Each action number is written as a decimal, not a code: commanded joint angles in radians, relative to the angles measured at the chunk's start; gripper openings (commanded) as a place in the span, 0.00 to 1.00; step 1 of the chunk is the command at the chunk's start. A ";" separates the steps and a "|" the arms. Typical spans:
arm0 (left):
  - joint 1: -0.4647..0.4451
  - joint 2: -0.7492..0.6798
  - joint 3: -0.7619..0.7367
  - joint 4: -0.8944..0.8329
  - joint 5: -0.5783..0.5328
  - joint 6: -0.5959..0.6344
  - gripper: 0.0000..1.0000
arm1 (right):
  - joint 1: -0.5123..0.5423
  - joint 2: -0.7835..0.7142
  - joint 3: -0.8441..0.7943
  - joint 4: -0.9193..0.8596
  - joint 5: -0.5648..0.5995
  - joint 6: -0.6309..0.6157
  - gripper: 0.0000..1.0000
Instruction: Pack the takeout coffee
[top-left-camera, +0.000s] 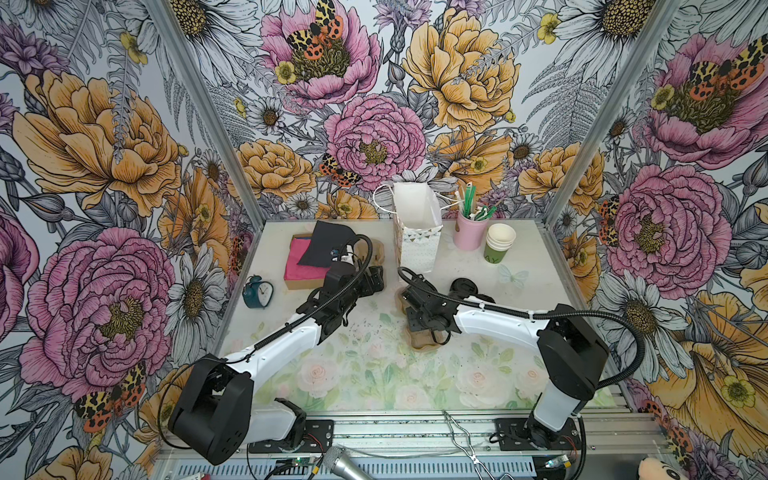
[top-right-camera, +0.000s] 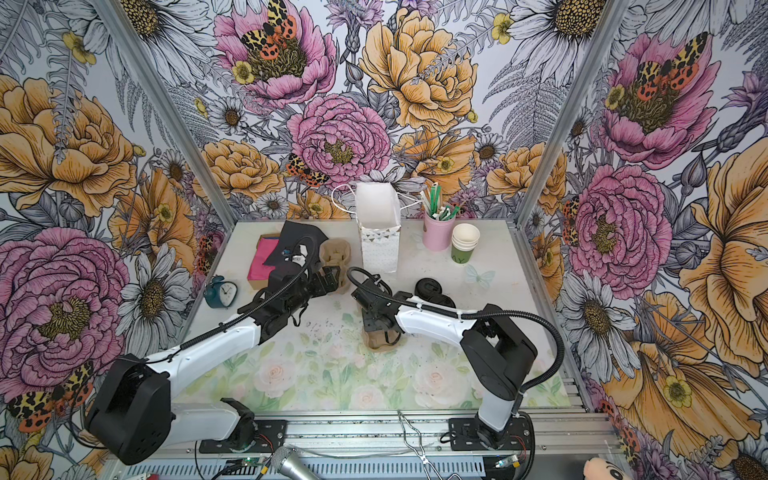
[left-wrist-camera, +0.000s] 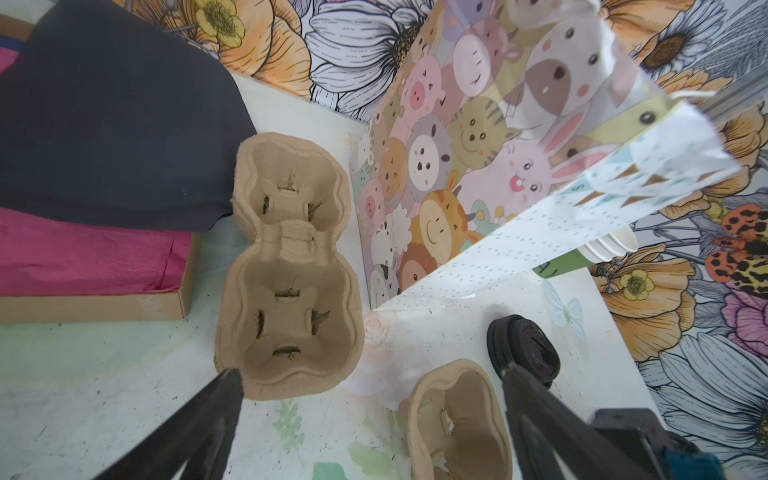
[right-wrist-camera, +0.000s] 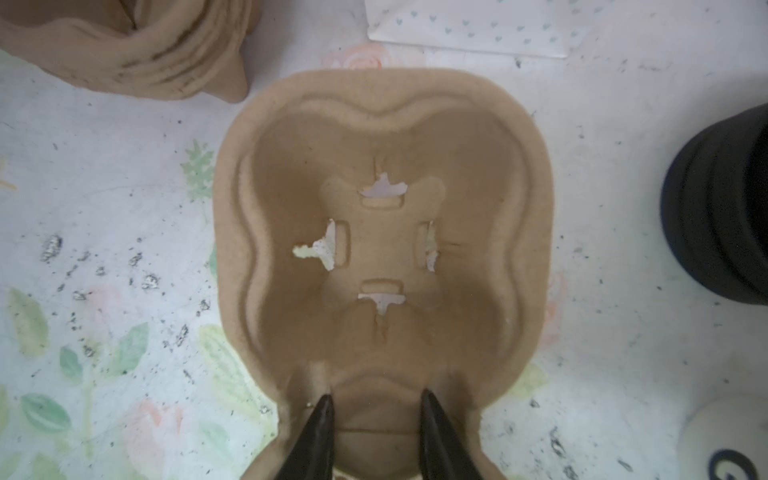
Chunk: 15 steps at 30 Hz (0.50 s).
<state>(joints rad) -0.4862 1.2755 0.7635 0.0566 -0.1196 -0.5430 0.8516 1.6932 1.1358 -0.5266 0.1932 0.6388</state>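
Brown pulp carrier (right-wrist-camera: 382, 249) lies under the right pincer (right-wrist-camera: 378, 397), narrow astride its middle ridge, grip uncertain; left pincer (left-wrist-camera: 370, 380) stands wide near it.

**Coffee cup (right-wrist-camera: 725, 446), barely in frame**
Only a corner shows, in the right wrist view: a whitish wall with a dark printed curl. It sits near the stack of black lids (right-wrist-camera: 719, 208), not touching it. Its own lid and pose cannot be told.

A robot test booth: left arm (top-left-camera: 274, 345) and right arm (top-left-camera: 498, 328) bolted to a metal rail (top-left-camera: 374, 428) at the table's (top-left-camera: 374, 374) front edge, flower-printed panels (top-left-camera: 104, 145) walling its other three sides, a microphone (top-left-camera: 345, 463) lying off that same edge.
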 joint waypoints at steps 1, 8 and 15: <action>0.034 -0.073 0.035 0.040 0.048 -0.009 0.99 | 0.000 -0.114 -0.022 -0.001 0.005 -0.071 0.33; 0.065 -0.206 0.140 0.046 0.160 -0.026 0.95 | -0.002 -0.296 -0.092 -0.002 0.047 -0.135 0.34; -0.033 -0.032 0.508 -0.220 0.080 0.130 0.90 | -0.027 -0.371 -0.092 -0.001 0.099 -0.168 0.34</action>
<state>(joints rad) -0.4988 1.1633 1.1690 -0.0227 -0.0143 -0.4980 0.8398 1.3540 1.0489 -0.5346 0.2443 0.5007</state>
